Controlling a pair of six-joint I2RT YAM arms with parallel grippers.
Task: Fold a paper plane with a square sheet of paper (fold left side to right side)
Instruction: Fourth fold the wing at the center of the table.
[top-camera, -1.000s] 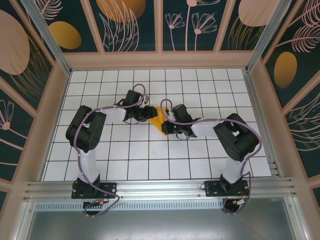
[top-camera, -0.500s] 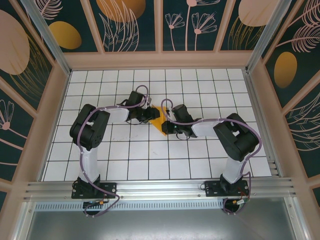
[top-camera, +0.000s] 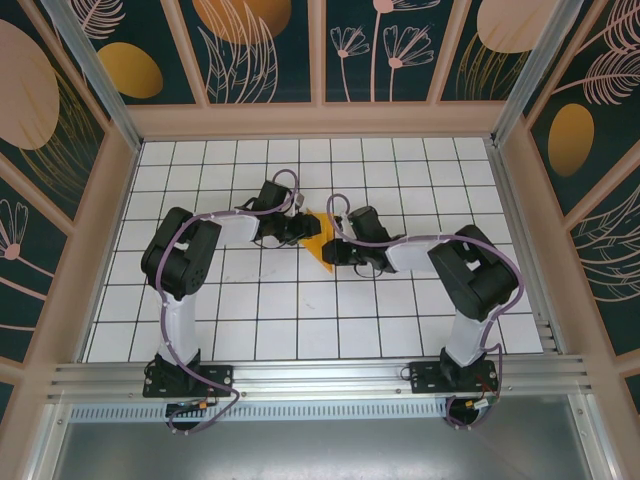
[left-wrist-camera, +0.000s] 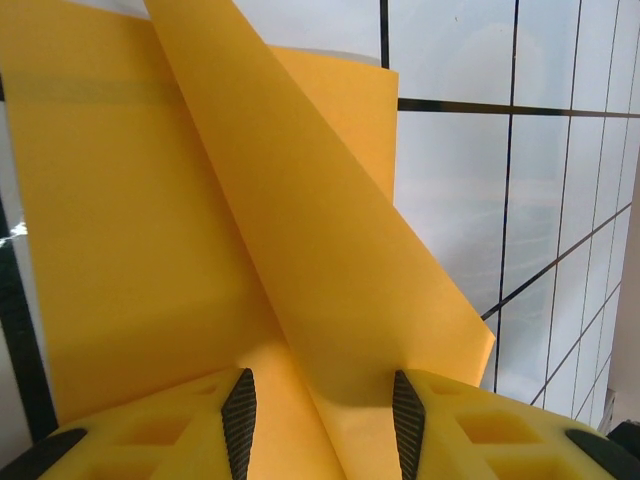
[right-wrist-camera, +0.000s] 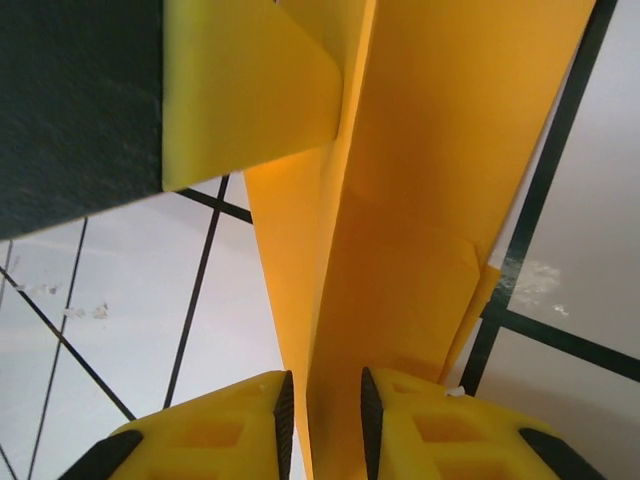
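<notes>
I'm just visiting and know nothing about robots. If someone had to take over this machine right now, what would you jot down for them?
Left gripper: open, jaws astride a raised flap of the paper.
Right gripper: jaws close together with a ridge of paper between them; whether it grips is unclear.
Paper: mid-table, between the two grippers.
Done: diagonal folds are in, and the shape tapers to a point.
Left: probably the last folds and flattening into a plane.

A white worktop (top-camera: 400, 330) ruled with dark grid lines is lying inside a pale wooden frame (top-camera: 320, 120). Dark wall panels (top-camera: 265, 50) are showing orange ovals and line-drawn plants. An aluminium rail (top-camera: 320, 378) is running along the near edge.
</notes>
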